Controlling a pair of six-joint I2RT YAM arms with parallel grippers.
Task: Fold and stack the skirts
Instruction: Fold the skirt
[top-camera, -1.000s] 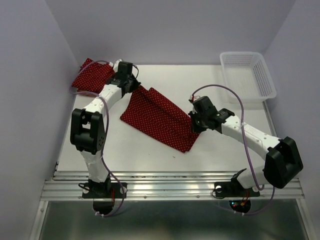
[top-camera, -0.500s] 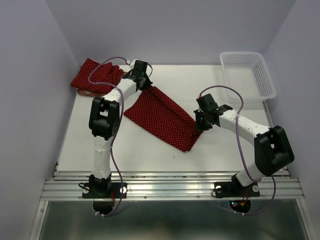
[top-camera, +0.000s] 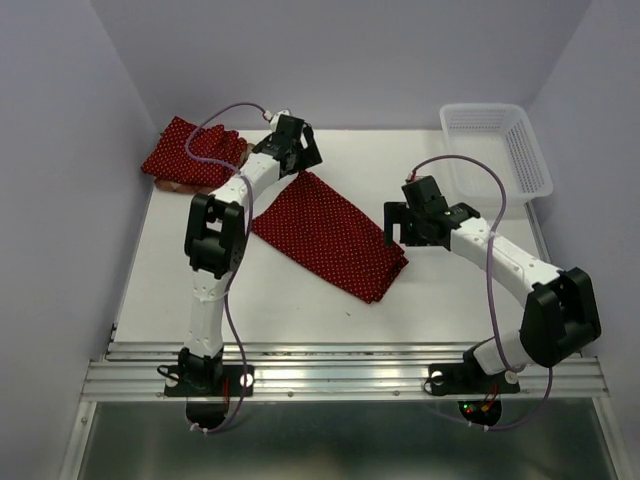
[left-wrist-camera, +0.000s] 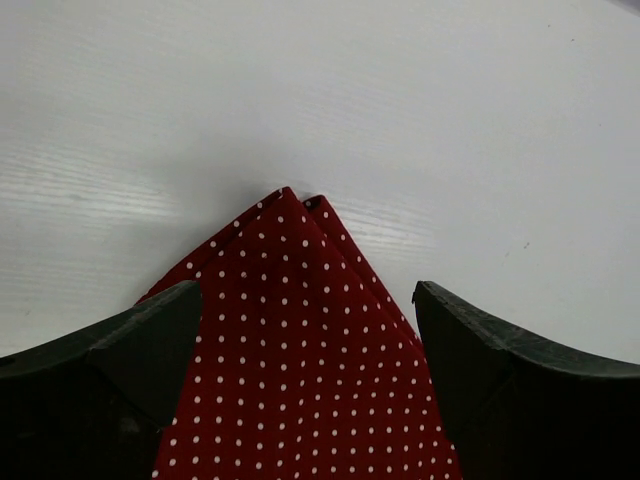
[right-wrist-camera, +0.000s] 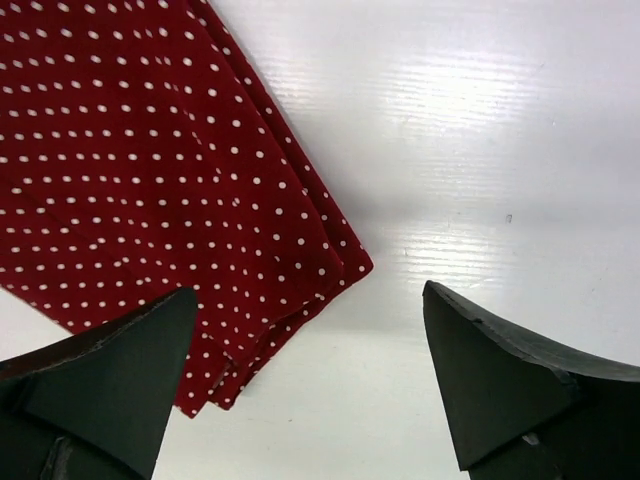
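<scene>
Folded dark-red polka-dot cloth skirt (top-camera: 328, 236) flat on white table (top-camera: 450, 290); left tool (left-wrist-camera: 307, 300) spread at skirt's far corner, right tool (right-wrist-camera: 310, 300) spread at its right corner.

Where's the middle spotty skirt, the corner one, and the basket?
middle spotty skirt (top-camera: 325, 235): top view, its center.
corner spotty skirt (top-camera: 165, 155): top view, its left half.
basket (top-camera: 530, 152): top view, right wall.

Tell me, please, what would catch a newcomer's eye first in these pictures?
The dark red polka-dot skirt, lying folded and slanted across the middle of the table, draws the eye first. The left gripper hangs open over its far corner and the right gripper open over its right-hand corner. Next come a second polka-dot skirt bunched in the far left corner and the white basket at the far right.
</scene>
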